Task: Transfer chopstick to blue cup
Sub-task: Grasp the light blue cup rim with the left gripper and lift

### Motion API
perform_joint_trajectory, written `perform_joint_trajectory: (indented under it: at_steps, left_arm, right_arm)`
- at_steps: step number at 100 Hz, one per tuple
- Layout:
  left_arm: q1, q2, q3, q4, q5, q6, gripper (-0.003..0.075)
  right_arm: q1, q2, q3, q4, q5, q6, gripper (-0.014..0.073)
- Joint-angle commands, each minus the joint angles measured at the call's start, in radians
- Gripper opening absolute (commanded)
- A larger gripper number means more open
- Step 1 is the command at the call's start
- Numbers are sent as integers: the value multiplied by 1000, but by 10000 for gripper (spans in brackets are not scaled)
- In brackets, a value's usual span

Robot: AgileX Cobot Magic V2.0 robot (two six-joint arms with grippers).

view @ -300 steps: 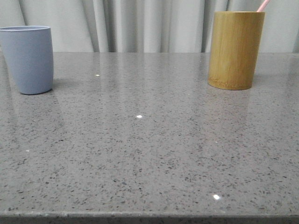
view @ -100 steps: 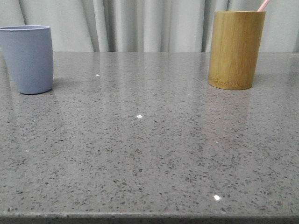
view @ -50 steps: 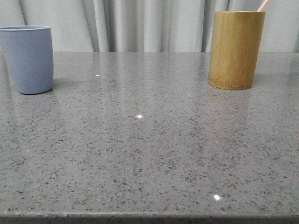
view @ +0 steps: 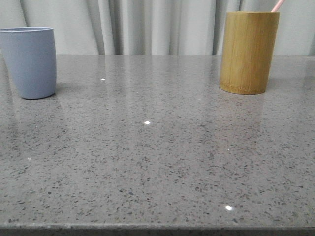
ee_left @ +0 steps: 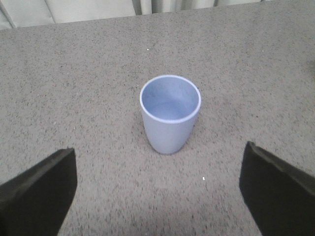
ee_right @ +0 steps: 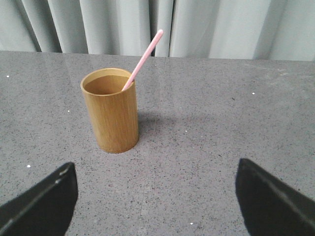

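front – blue cup (view: 30, 61): upright at approx 9 o'clock of the granite table (view: 157, 157), far L, nothing seen inside from this angle.
front – bamboo holder (view: 248, 51): upright at approx 2 o'clock, well apart from the cup; pink chopstick (view: 277, 5) tip pokes out of its rim, leaning toward 1 o'clock, cut off by frame top.
front – arms: neither in view.
L wrist – left gripper (ee_left: 157, 191): fingers spread wide, nothing between them; hangs above & short of the blue cup (ee_left: 170, 113). Cup is empty, mouth up.
L wrist – risk: cup is light-looking w/ rounded base; if L arm drops in carelessly a finger could clip the rim & tip or slide it.
R wrist – right gripper (ee_right: 156, 196): fingers wide apart, holding nothing, short of the bamboo holder (ee_right: 112, 110).
R wrist – chopstick (ee_right: 142, 60): only one visible, lower end inside the holder, resting on the rim, tilted toward 1 o'clock.
R wrist – risk 1: stick is thin & slanted; a pinch off its line prob. misses or rolls it round the rim.
R wrist – risk 2: pulling sideways instead of along the stick could lever the tall holder over.
R wrist – risk 3: grip near the tip may let it pivot in the pads, so the low end misses the cup mouth on the long carry across.
status: not started, stick is in the holder.
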Motion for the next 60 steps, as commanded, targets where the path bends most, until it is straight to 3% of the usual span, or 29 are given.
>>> perform_joint_trajectory:
  at_steps: [1,34,60]
  left_arm:
    - [3,87,-92,-24,-73,-3,639]
    - [3,467,-326,-22,-41,-3,639]
    - [3,653,-378,-22,17,-3,624]
  right_arm:
    - [-3,16,-32,-2,-81,-7,645]
    - [-3,16,-32,-2,-77,-7,645]
    - [-3,16,-32,-2,-77,-7,645]
